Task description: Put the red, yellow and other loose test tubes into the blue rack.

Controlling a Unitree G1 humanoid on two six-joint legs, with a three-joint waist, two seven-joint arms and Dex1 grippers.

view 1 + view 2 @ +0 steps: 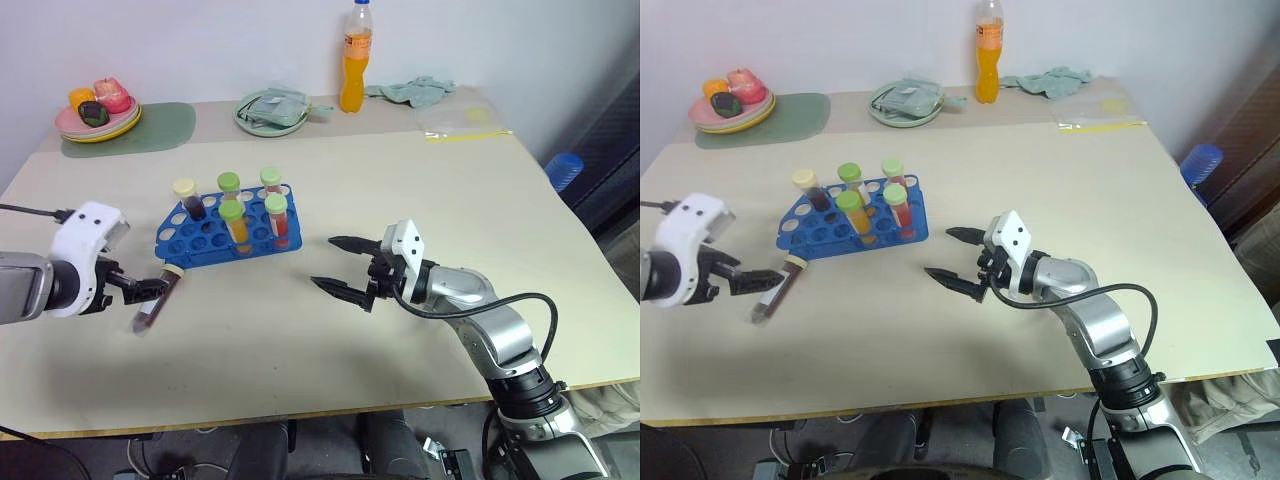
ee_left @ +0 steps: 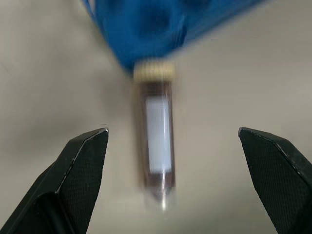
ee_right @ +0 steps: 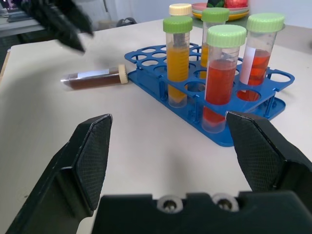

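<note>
A makeshift lab bench — blue rack [image 1: 228, 232] of capped tubes [image 1: 278, 219] on a plain table [image 1: 420, 200]

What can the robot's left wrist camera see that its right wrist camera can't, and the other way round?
Only the left wrist view shows the left gripper up close, wide open on either side of the lying maroon tube without touching it. Only the right wrist view shows the open right gripper and five capped tubes standing in the rack: one yellow tube, two red tubes, and two more behind them. Both views show the table, the blue rack and that maroon tube lying flat with its cream cap beside the rack.
</note>
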